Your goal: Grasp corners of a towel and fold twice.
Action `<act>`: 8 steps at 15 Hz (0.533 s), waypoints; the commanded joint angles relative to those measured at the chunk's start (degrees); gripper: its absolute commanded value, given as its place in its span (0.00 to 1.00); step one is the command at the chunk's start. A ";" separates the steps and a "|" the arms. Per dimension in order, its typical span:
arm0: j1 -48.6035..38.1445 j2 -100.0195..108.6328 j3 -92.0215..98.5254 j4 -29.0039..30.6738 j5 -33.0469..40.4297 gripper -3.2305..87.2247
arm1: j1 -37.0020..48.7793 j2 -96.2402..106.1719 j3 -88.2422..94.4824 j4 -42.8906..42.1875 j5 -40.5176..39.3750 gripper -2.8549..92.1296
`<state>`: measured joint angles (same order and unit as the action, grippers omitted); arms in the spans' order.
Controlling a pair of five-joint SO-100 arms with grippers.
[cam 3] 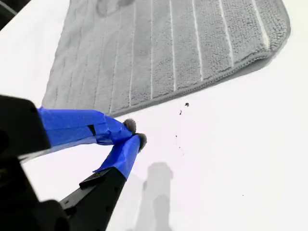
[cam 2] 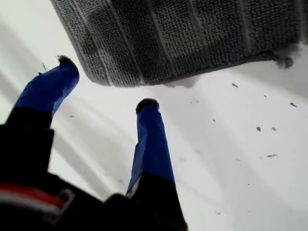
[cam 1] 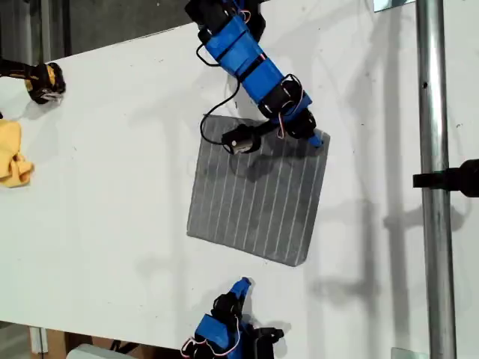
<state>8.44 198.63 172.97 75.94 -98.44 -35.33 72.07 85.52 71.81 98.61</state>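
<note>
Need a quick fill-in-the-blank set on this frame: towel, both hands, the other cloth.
1. The towel lies ___ and unfolded on the table.
2. My first hand is ___, just short of a towel corner.
3. My second hand is ___ on nothing, off the towel's edge.
4. The small cloth at the exterior view's left edge is ___.
Missing words: flat; open; shut; yellow.

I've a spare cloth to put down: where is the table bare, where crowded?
In the exterior view, bare white table lies between the small yellow cloth and the grey striped towel, and between the towel and the metal pole. Crowded: the towel's top edge, under a blue arm, and its bottom edge, by another arm's pincer.
</note>
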 commanded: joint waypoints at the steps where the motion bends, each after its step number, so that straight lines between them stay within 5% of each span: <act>1: 0.79 0.35 -0.35 -0.79 -0.70 0.02 | 0.35 -1.58 -0.26 -3.96 0.44 0.33; 8: 0.97 0.35 0.00 0.09 -1.67 0.02 | 0.62 -7.65 -0.44 -8.61 0.97 0.27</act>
<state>8.53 198.63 173.32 75.94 -99.32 -35.24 64.78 85.43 63.90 99.05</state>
